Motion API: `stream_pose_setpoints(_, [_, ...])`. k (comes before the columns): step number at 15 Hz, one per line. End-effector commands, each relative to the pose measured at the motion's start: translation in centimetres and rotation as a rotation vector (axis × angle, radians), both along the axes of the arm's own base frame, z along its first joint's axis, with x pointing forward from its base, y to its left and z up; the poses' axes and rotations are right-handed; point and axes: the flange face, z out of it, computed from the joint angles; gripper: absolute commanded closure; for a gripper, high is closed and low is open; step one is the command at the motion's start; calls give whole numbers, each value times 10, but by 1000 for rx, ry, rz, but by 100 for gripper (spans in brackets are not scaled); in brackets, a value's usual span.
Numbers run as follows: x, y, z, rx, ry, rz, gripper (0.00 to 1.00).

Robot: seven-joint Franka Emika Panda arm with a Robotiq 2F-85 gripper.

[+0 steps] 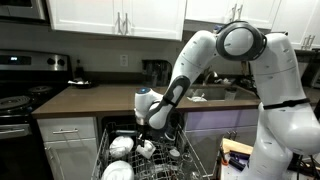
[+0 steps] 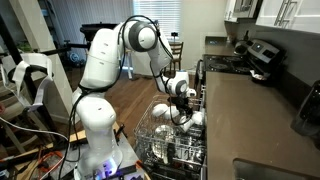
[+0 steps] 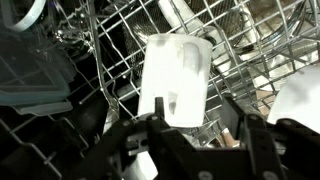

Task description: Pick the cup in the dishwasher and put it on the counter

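The cup (image 3: 176,78) lies in the dishwasher's (image 1: 108,132) wire rack (image 3: 100,40), about midway between the rack's side edges, its white body tilted among the prongs. I judge it light, stiff and glazed, so slick under the pads, and it would chip if knocked against wire or a neighbouring bowl (image 3: 300,108). I can't make out the handle from the wrist view, so I'd pinch across the body or over the rim wall. My gripper (image 3: 200,138) hangs just over it, jaws parted with the cup's near end between them. One finger looks clear of the cup, so nothing is grasped. The counter (image 1: 100,98) runs just behind the rack's back edge.
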Motion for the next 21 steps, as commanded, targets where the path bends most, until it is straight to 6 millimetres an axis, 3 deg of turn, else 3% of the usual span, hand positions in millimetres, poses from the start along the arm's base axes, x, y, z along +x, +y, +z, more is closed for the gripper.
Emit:
stream_pose_setpoints(1, [3,0,-4,5,-29,-28,67])
stream_pose_setpoints(6, [3,-3,-4,4,-39,-44,97])
stream_pose_setpoints(20, [-8,3,27,-12,40,-49,94])
stream_pose_setpoints(21, [-2,-1,13,-17,33,-46,83])
